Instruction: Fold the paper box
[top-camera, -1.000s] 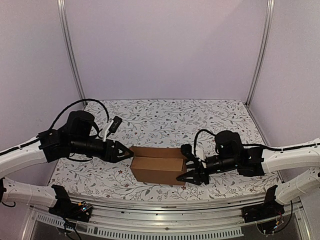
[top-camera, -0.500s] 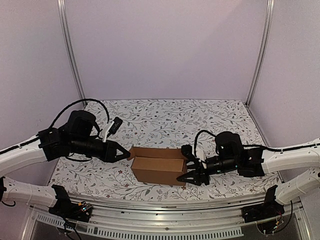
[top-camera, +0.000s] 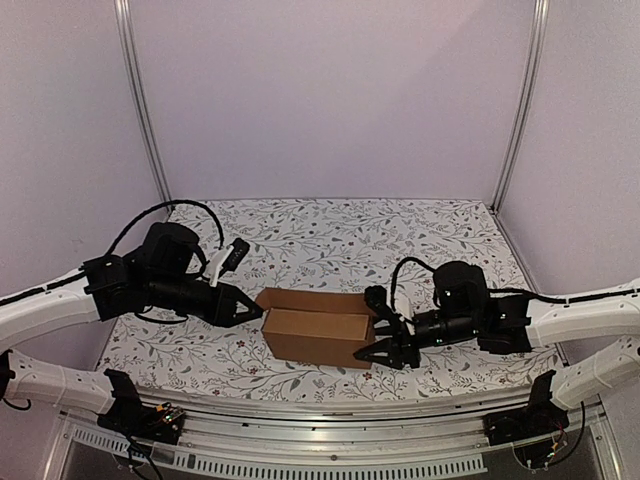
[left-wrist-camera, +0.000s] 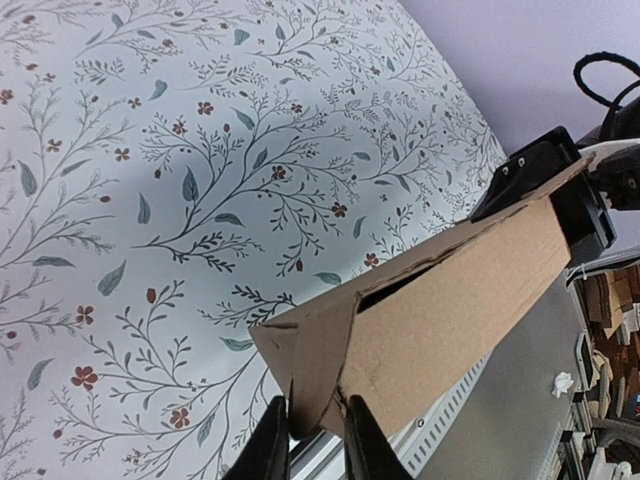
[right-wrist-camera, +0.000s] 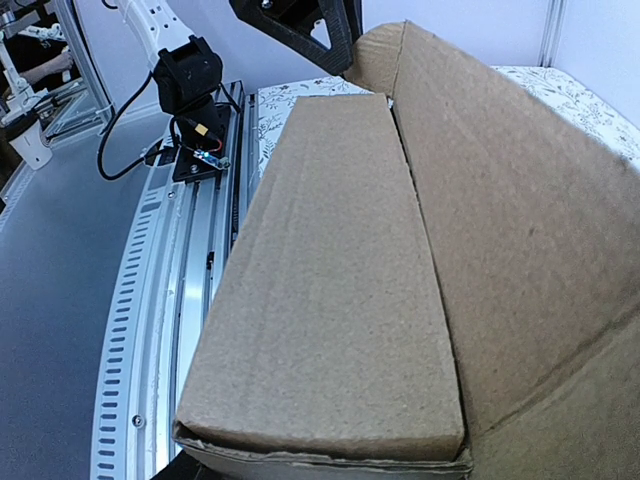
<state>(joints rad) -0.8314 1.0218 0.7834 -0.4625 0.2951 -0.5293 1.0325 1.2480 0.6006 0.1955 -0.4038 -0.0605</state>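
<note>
On your left, the left tool (top-camera: 258, 312) is closing around the flap at the left end of the paper box (top-camera: 315, 335); the left wrist view shows its two fingers (left-wrist-camera: 272, 445) on either side of that cardboard edge, with a dark gap beside the flap, so that end looks not yet tucked shut. Above the middle of the flowered counter (top-camera: 350, 235) the box is held up in the air, already a rectangular carton rather than a flat sheet, so you can take the body as formed. One long panel at the back stands up and out instead of lying down, which the right wrist view shows too. On your right, the right tool (top-camera: 367, 327) has its jaws spread astride the box's right end; you cannot tell whether they clamp it. What remains, by my reading, is closing the ends and that raised panel.
</note>
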